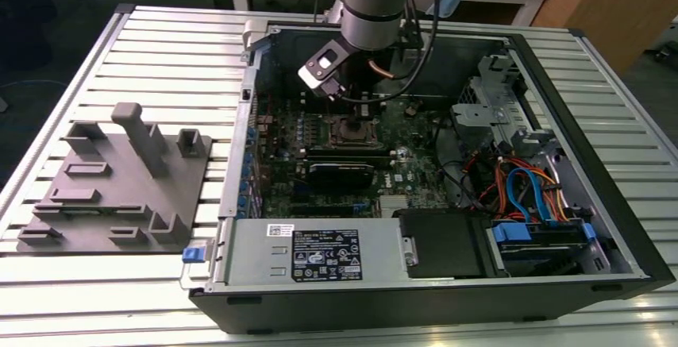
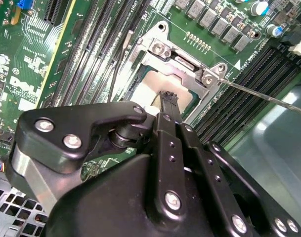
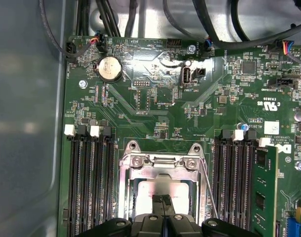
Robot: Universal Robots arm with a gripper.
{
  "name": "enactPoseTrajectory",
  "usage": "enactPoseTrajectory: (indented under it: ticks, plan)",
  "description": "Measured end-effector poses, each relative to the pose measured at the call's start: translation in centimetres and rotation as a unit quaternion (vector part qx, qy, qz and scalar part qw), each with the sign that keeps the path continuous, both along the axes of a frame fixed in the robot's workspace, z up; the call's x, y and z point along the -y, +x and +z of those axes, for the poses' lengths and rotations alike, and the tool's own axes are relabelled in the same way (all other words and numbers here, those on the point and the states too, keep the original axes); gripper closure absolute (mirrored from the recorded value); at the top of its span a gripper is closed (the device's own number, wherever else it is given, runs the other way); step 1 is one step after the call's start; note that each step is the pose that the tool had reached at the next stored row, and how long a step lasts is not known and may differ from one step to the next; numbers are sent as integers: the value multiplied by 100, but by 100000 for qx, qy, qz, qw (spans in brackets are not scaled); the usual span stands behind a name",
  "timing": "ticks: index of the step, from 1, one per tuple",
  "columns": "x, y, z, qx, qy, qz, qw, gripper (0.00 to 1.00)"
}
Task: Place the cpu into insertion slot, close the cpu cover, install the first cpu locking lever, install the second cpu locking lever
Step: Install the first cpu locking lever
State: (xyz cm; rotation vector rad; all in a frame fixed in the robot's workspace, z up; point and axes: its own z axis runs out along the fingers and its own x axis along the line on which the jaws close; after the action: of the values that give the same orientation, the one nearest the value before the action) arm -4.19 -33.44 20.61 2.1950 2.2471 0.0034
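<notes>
The black hand (image 1: 360, 116), closed and empty at the exterior view's upper centre, is over the cpu in the silvery metal frame cover's window.

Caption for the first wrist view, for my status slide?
Shut gripper over the cpu, framed by the lowered cpu cover on the green motherboard.

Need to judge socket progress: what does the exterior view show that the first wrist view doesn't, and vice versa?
Exterior view: the grey fixture plate at the exterior view's left, and the power supply. First wrist view: the coin battery, and the cpu lying in the cpu cover window. Both: the gripper over the insertion slot.
</notes>
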Motion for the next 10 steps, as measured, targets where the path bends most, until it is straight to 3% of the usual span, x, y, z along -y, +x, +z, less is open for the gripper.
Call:
enactPoseTrajectory:
  ticks: [10]
  plan:
    - [0,0,234,2,-11,-2,100000,89]
